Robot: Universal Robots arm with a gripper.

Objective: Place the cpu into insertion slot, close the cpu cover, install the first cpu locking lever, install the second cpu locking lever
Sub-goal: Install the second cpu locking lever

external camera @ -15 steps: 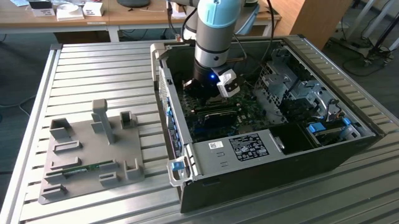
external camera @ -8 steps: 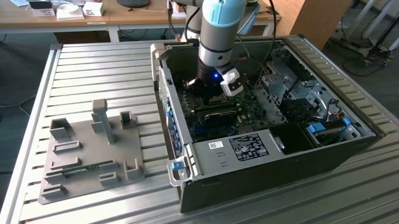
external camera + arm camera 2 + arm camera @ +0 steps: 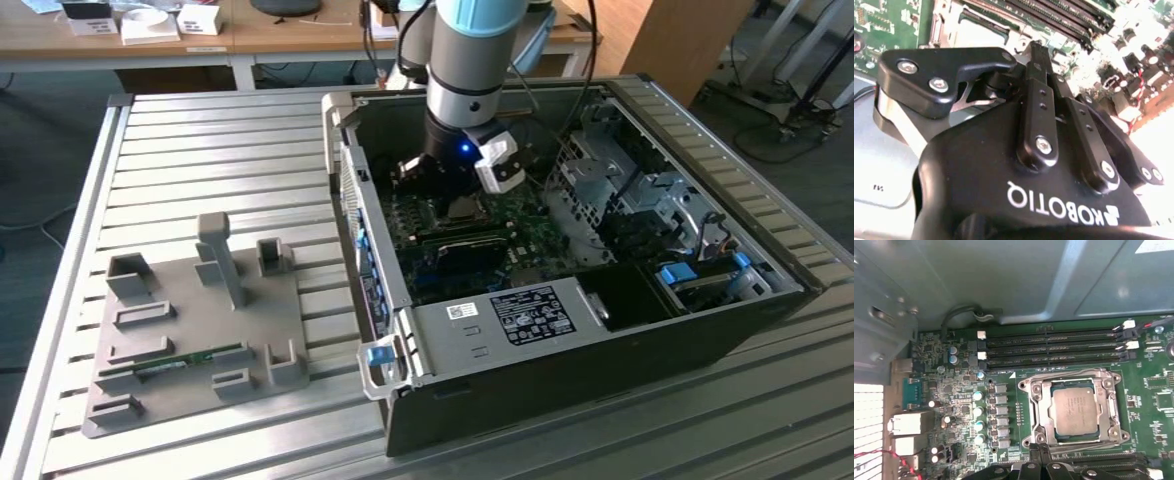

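The cpu (image 3: pixel 1074 411) lies flat in the insertion slot (image 3: pixel 1027 386) on the green motherboard, silvery top up. The cpu cover (image 3: pixel 1042 410) is down around it as a metal frame. A thin wire lever (image 3: pixel 1069 374) runs along the socket edge nearest the memory slots. My gripper (image 3: pixel 1040 452) hovers just off one corner of the socket, fingers (image 3: pixel 1046 456) together with nothing seen between them. In the second wrist view the gripper (image 3: pixel 1031 50) points down at the board. In the exterior view the gripper (image 3: pixel 447 185) is inside the open computer case, right over the cpu (image 3: pixel 463 208).
Long black memory slots (image 3: pixel 1054 347) lie beside the socket, with the grey case wall (image 3: pixel 1004 280) behind them. A drive cage (image 3: pixel 627 190) and a labelled metal box (image 3: pixel 521 315) crowd the case. A grey fixture plate (image 3: pixel 200 320) sits on the slatted table at the exterior view's left.
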